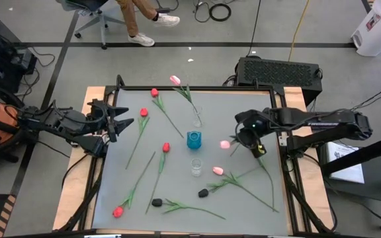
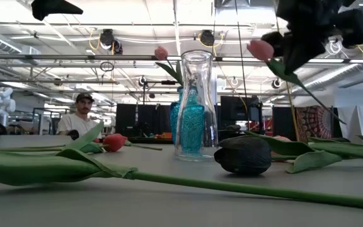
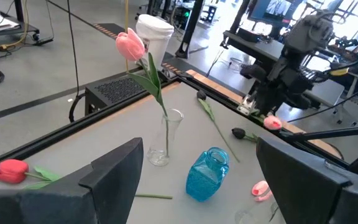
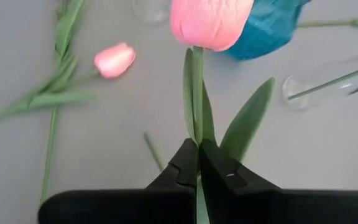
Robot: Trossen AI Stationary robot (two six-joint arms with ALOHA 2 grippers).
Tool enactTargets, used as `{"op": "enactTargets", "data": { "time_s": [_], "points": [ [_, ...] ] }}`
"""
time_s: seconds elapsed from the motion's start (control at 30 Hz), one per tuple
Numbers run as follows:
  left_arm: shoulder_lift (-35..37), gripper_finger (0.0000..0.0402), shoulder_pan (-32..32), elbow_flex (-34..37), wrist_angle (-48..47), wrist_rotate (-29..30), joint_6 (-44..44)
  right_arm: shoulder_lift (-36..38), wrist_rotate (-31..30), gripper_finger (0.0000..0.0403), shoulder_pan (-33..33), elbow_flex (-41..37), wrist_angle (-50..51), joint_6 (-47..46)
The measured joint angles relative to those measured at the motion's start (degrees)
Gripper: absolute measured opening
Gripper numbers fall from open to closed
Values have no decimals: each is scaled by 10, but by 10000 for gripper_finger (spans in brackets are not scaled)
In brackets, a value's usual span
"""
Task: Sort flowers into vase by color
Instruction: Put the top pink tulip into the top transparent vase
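the right gripper (image 4: 198,163) is pinched shut on the thin green stem of a pink tulip (image 4: 209,22), just below its leaves, holding it off the table beside the blue vase (image 1: 194,139). taking it that close to the head looks sound: the stem is slim and probably springy, so a grip far down would likely let the head droop and swing. the flower should weigh almost nothing, but a smooth plastic stem could twist between the fingertips, and the leaves may catch on a vase rim.

outward from there, 1 more pink tulip (image 1: 218,170) lies on the grey table (image 1: 240,106) near the front clear vase (image 1: 196,167). another pink tulip (image 1: 175,80) already stands in the far clear vase (image 1: 196,118), so that narrow, tippable glass is likely the target. red tulips (image 1: 165,147) lie scattered toward the left, and 2 black tulips (image 1: 203,193) lie near the front edge.

the left gripper (image 1: 114,120) waits at the table's left edge, fingers spread wide and empty.
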State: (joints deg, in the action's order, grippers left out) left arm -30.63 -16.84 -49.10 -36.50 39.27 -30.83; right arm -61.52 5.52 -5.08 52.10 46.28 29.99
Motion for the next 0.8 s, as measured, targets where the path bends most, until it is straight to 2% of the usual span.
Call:
{"op": "enactTargets", "data": {
  "time_s": [0.33,0.6,0.8],
  "points": [
    [0,319,0,0,0,0,0,2,0,0,-1,46,-59,-71],
    [0,319,0,0,0,0,0,2,0,0,-1,57,-178,-131],
    [0,319,0,0,0,0,0,2,-41,0,-3,57,-262,-146]
  ]
}}
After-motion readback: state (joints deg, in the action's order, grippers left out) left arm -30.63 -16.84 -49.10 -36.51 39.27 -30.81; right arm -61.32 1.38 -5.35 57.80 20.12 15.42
